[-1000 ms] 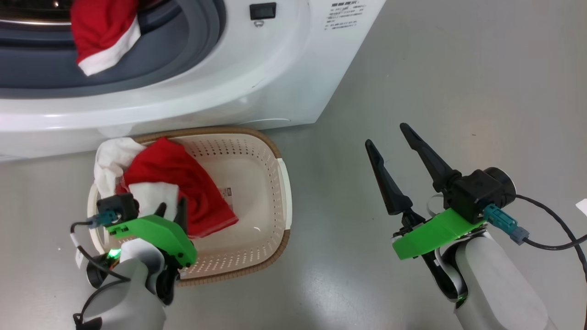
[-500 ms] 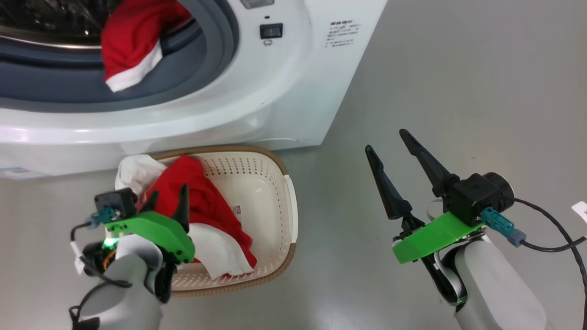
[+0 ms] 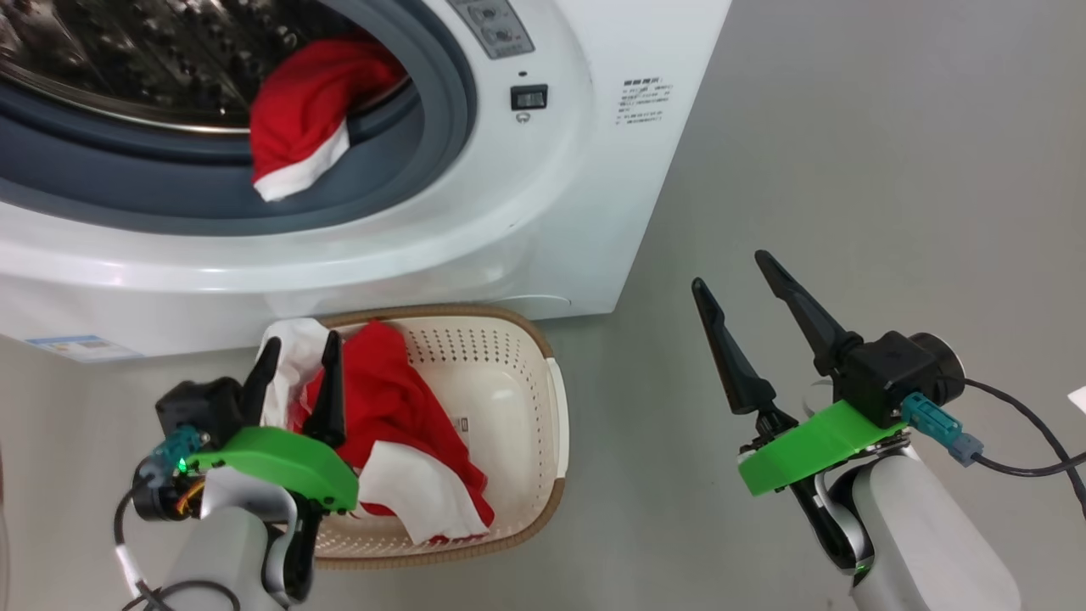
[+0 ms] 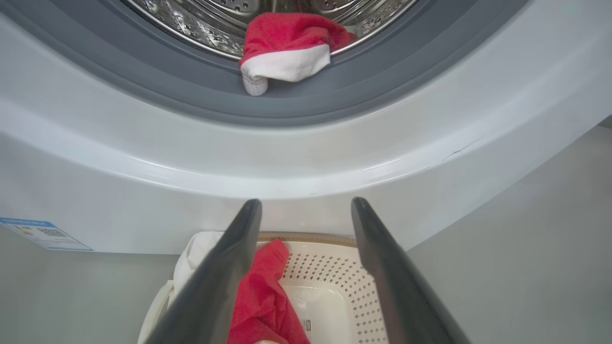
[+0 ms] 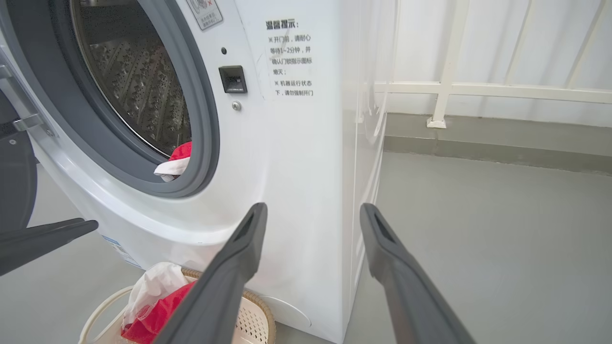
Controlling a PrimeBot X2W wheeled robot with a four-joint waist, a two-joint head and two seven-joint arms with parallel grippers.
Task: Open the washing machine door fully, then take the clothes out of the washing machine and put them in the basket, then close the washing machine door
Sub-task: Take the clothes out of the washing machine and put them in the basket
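Fingers of the left gripper (image 3: 302, 339) are standing spread wide and pinching nothing. They are hovering above the basket (image 3: 475, 352), which is sitting on the floor (image 3: 848, 170) right under them, tight against the foot of the washer (image 3: 551, 212). Fingers of the right gripper (image 3: 730, 269) are likewise standing wide apart and empty, well off to the side of the basket, over bare floor. Smooth grey floor is spreading beneath and beyond both pairs. Past the right fingers, beyond the washer's side panel, a white railing (image 5: 478, 88) is running along a pale wall (image 5: 526, 38). One of the clothes (image 3: 399, 416), red with white parts, is lying slumped in the basket just below the left fingertips. Its long axis is running from the corner nearest the washer, under those fingers, toward the basket's edge nearest the robot, with a white flap pointing that way. Another red piece (image 3: 305, 119) is hanging over the lip of the drum (image 3: 127, 51), ahead of and above the left fingers. Its long axis is coming out of the drum toward them, and its white cuff is pointing down onto the grey ring (image 3: 382, 182). The door (image 5: 16, 191) is showing as a black edge far left of the right fingers, swung clear of the opening.
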